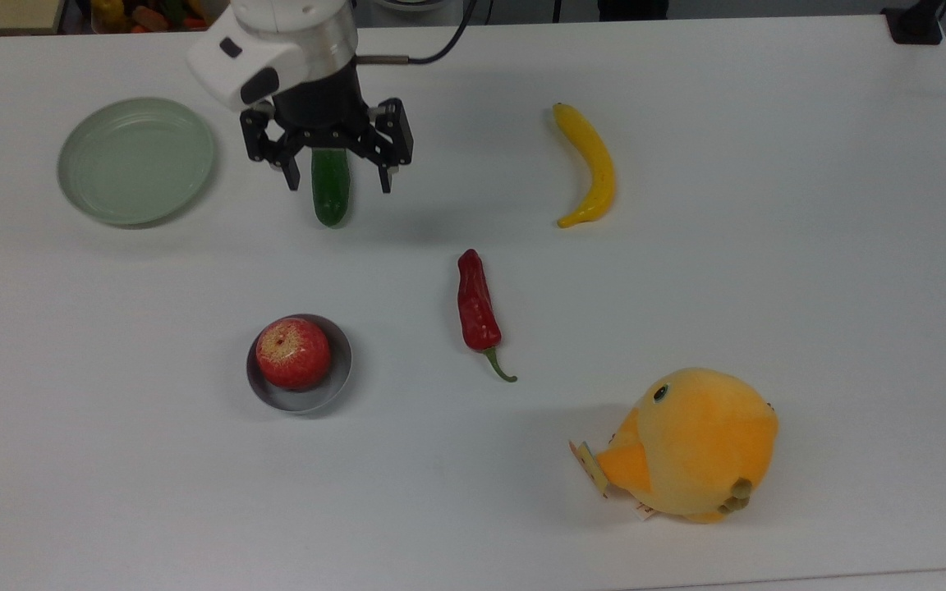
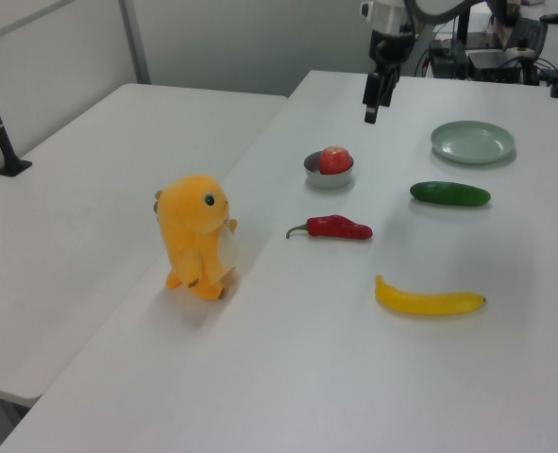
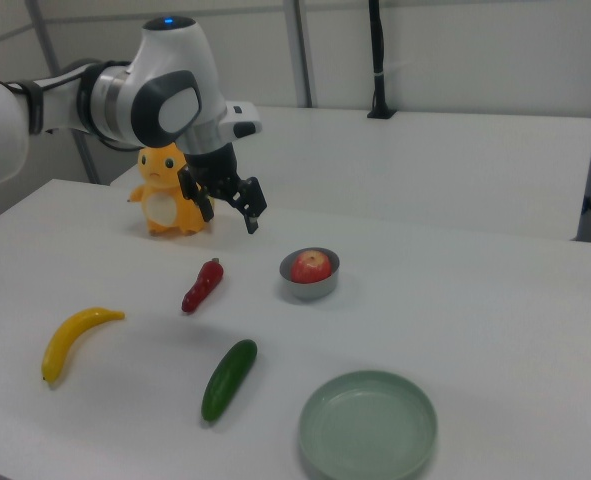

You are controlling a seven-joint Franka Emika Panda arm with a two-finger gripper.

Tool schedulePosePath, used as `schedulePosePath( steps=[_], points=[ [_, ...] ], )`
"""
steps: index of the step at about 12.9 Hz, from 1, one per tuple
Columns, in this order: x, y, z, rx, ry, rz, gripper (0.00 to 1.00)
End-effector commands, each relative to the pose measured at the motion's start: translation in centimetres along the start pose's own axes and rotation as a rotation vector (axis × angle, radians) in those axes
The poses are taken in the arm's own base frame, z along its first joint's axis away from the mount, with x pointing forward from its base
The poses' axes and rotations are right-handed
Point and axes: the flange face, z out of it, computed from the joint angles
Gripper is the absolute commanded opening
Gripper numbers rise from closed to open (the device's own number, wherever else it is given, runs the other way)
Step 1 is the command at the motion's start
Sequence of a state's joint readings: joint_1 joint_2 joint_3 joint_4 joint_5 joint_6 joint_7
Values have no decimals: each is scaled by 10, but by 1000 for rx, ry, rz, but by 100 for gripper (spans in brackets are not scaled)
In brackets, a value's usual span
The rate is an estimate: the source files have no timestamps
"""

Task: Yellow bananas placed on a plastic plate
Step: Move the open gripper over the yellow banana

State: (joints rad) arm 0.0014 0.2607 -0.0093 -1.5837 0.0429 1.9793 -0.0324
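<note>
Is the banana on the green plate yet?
No, the banana lies on the bare table toward the top view's right, while the plate sits empty at the top view's left.

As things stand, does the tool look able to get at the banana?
Probably yes. The tool is open, holds nothing and hangs above the table over the cucumber. The banana lies alone on bare table, with nothing on or against it.
</note>
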Motion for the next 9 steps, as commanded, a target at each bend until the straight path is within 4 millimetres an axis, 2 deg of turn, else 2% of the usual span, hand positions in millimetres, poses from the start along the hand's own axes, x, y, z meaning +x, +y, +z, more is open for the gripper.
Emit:
schedulePosePath(
  steps=[1,5,9],
  points=[
    [6,0,16,4,4,-58,100],
    [-8,-12,43,11,-66,-83,100],
    [-18,-40,41,25,-129,-115,100]
  ],
)
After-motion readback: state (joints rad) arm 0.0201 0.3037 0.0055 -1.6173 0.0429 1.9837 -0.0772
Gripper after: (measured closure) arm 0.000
